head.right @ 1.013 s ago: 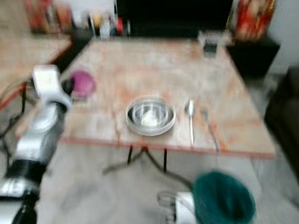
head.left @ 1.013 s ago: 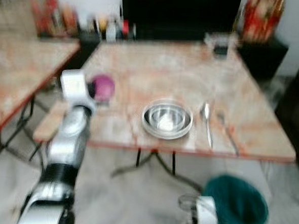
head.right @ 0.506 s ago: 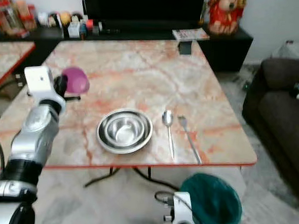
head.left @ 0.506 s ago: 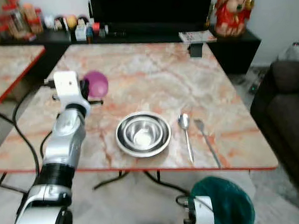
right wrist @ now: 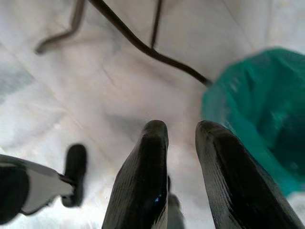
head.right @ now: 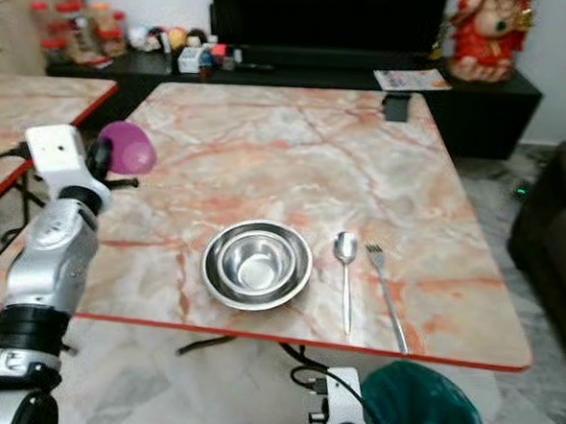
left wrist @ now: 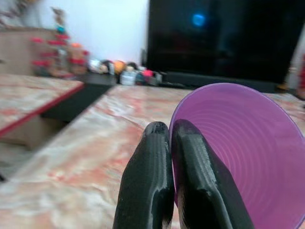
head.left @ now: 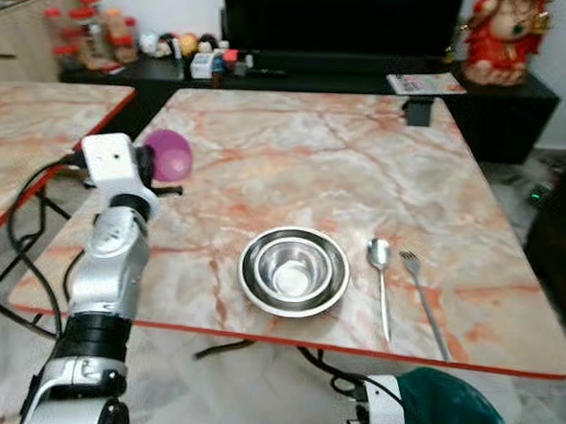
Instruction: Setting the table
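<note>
a marble-patterned surface point(head.left: 316, 147) carries nested steel bowls point(head.left: 294, 270), with a spoon point(head.left: 380, 276) and fork point(head.left: 424, 302) just beside them.

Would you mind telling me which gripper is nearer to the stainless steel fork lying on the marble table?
Right. The right gripper hangs low beside the green bin, just below the table edge near the fork. The left gripper holds a purple cup across the table.

purple cup point(left wrist: 238, 157) cut off at edge
</note>
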`<state>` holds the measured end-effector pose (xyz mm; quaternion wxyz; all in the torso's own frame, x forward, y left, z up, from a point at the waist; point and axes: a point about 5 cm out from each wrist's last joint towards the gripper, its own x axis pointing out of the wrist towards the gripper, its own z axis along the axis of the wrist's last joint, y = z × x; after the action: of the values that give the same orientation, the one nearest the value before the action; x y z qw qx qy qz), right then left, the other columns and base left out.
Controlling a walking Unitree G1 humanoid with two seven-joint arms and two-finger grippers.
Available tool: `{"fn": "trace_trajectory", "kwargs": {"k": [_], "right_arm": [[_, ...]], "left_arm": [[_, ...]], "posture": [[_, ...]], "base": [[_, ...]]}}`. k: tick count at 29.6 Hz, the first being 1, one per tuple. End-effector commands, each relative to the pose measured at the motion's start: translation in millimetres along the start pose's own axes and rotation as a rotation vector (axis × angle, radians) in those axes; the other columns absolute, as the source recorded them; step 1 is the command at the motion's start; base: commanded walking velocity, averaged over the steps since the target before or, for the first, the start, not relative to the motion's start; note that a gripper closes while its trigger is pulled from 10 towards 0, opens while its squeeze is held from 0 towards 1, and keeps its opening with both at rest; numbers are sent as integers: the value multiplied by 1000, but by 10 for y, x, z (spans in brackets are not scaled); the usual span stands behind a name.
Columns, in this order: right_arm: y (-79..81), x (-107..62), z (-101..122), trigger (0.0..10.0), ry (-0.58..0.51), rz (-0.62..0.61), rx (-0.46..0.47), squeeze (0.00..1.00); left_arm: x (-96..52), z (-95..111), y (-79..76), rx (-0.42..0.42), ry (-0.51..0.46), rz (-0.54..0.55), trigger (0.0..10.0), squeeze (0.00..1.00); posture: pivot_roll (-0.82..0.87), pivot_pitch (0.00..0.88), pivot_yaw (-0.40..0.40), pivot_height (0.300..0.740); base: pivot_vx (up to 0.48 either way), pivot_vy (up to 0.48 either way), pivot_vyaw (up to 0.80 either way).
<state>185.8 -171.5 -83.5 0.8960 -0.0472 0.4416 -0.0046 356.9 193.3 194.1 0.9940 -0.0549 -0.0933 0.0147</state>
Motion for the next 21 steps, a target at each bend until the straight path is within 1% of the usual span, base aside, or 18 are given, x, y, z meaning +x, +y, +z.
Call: {"fn": "trace_trajectory", "kwargs": {"k": [1, 3, 4, 6, 8, 10, 12, 14, 16, 19, 21], "right_arm": [[27, -1, -7, 10000, 4, 1, 4, 0], [32, -1, -8, 10000, 5, 0, 6, 0], [40, -2, -13, 10000, 6, 0, 6, 0], [48, -2, -15, 10000, 7, 0, 8, 0], [62, -5, -29, 10000, 10, -6, 21, 0], [69, -7, -37, 10000, 12, -8, 28, 0], [77, -8, -40, 10000, 12, -7, 32, 0], [85, -10, -48, 10000, 14, -8, 37, 0], [89, -13, -60, 10000, 16, -9, 39, 0], [87, -19, -84, 10000, 21, -14, 45, 0], [83, -22, -98, 10000, 23, -18, 51, 0]], "left_arm": [[35, 96, -3, -24, -9, -41, 10000, 0], [52, 82, -9, -13, 23, -77, 10000, 0], [69, 44, -28, 12, 66, -122, 10000, 0], [87, -8, -48, 24, 114, -153, 10000, 0], [116, -117, -107, 48, 195, -201, 10000, 0], [137, -163, -137, 48, 234, -208, 10000, 0], [157, -191, -152, 47, 261, -204, 10000, 0], [195, -224, -199, 79, 292, -221, 10000, 0], [221, -258, -235, 81, 332, -233, 10000, 0], [304, -234, -302, 113, 329, -239, 10000, 0], [328, -244, -326, 99, 342, -235, 10000, 0]], "posture": [[33, 0, 50, 723], [35, 0, 53, 723], [35, 0, 57, 723], [32, 0, 63, 723], [23, 0, 77, 723], [19, 0, 82, 723], [18, 0, 83, 723], [16, 0, 88, 723], [13, 0, 92, 723], [5, 1, 99, 723], [3, 1, 100, 723]], "base": [[0, 0, 0], [0, 0, 0], [0, 0, 0], [0, 0, 0], [0, 0, 0], [0, 0, 0], [0, 0, 0], [0, 0, 0], [0, 0, 0], [0, 0, 0], [0, 0, 0]]}}
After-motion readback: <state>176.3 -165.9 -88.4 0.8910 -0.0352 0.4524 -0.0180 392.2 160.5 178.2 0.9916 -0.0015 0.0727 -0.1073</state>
